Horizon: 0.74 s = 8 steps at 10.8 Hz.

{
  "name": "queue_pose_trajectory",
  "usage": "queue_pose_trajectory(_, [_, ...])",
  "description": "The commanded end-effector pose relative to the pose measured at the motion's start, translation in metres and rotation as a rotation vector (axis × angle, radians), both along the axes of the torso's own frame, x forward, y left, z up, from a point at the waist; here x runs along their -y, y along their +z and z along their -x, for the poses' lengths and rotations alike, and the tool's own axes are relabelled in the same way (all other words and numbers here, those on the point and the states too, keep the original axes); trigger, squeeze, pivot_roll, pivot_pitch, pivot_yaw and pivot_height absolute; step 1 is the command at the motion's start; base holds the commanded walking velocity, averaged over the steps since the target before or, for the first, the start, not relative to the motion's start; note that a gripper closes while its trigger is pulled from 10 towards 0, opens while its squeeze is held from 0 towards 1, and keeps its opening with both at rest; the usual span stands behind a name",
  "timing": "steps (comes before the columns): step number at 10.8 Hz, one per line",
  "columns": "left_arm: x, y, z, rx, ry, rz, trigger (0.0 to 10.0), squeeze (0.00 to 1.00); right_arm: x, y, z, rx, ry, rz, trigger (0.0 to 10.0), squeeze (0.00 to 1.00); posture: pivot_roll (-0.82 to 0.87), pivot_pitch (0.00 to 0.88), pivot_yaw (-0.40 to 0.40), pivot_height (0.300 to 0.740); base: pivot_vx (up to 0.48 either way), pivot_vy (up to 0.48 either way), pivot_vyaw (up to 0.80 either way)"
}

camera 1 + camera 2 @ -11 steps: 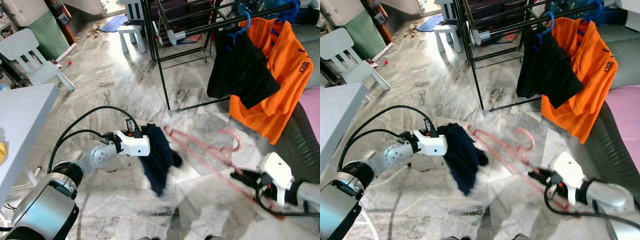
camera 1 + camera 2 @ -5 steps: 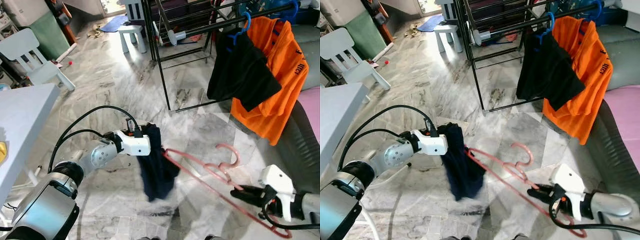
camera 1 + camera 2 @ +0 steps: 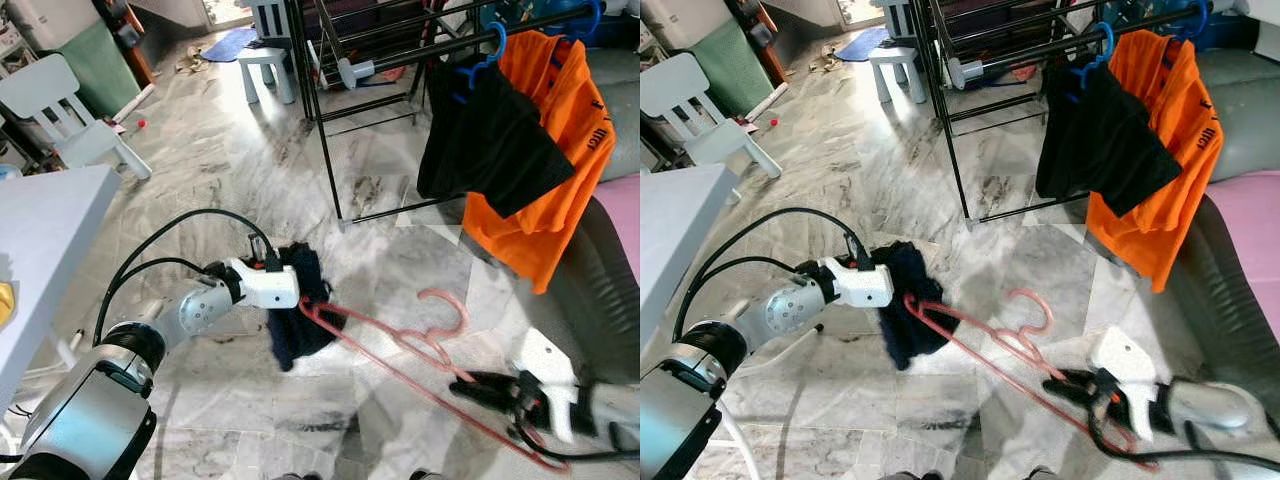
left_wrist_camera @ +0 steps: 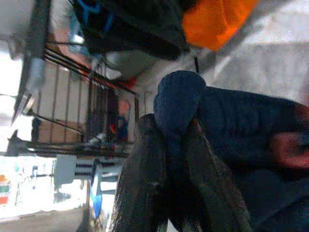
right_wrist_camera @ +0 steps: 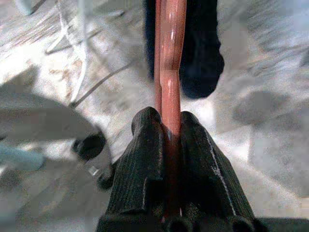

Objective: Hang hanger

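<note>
Over the marble floor [image 3: 200, 170], low and right: right gripper [image 3: 470, 385] clamped on one arm of a pink hanger [image 3: 400, 345], fingers [image 5: 145, 159] pinching the bar from both sides. Hanger tilted, its hook [image 3: 448, 305] up and toward the rack, its far end reaching across to the left gripper [image 3: 300, 290]. Left gripper closed on a bunch of navy cloth [image 3: 300, 325], fold pinched between the fingers [image 4: 145, 164], rest drooping below. Hanger tip touching or poking into the cloth; cannot tell which. Behind, a black rack [image 3: 330, 120] with a black shirt [image 3: 485, 140] and an orange shirt [image 3: 555, 150] on blue hangers [image 3: 490, 45]. At far left, a white table [image 3: 40, 260] edge and a pale chair [image 3: 65, 115]; farther back, a white stool [image 3: 262, 65].
</note>
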State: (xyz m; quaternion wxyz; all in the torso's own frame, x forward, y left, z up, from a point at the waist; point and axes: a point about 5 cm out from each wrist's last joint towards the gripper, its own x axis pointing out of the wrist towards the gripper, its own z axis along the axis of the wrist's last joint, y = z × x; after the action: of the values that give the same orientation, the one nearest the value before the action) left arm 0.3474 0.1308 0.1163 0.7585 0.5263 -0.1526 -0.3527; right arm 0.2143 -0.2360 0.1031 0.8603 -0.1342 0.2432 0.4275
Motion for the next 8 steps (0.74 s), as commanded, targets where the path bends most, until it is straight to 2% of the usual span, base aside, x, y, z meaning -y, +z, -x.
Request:
queue_pose_trajectory(1, [-0.006,0.003,0.001,0.003,0.003,0.030,10.0,0.00,-0.001,-0.002,-0.008,0.038,-0.029,0.028,10.0,0.00,-0.08,0.115,0.203,0.740,0.000,0.000,0.00])
queue_pose_trajectory(2, [-0.009,0.003,0.001,0.004,0.012,0.029,10.0,0.00,-0.001,-0.002,-0.006,0.028,-0.013,0.024,10.0,0.00,-0.08,0.114,0.203,0.740,0.000,0.000,0.00])
queue_pose_trajectory(3, [-0.020,0.000,0.000,0.017,0.060,-0.018,10.0,0.00,0.007,-0.001,0.000,0.003,-0.016,0.036,10.0,0.00,-0.07,0.112,0.203,0.740,0.000,0.000,0.00])
queue_pose_trajectory(4, [-0.025,0.002,-0.002,0.027,0.078,-0.029,10.0,0.00,0.017,-0.004,0.004,-0.025,-0.020,0.089,10.0,0.00,-0.07,0.113,0.204,0.740,0.000,0.000,0.00])
queue_pose_trajectory(5, [-0.032,0.004,-0.005,0.048,0.107,-0.061,10.0,0.00,0.036,-0.009,0.010,-0.061,-0.029,0.204,10.0,0.00,-0.07,0.115,0.208,0.740,0.000,0.000,0.00])
queue_pose_trajectory(6, [-0.035,0.005,-0.008,0.056,0.148,-0.079,10.0,0.00,0.041,0.001,0.003,-0.001,-0.080,0.188,10.0,0.00,-0.08,0.120,0.213,0.740,0.000,0.000,0.00])
queue_pose_trajectory(7, [-0.032,0.005,-0.009,0.013,0.161,-0.030,10.0,0.00,0.035,0.012,-0.011,0.114,-0.130,0.143,10.0,0.00,-0.08,0.123,0.215,0.740,0.000,0.000,0.00])
queue_pose_trajectory(8, [-0.027,0.005,-0.008,0.021,0.120,-0.045,10.0,0.00,0.034,0.012,-0.017,0.157,-0.148,0.158,10.0,0.00,-0.08,0.123,0.216,0.740,0.000,0.000,0.00])
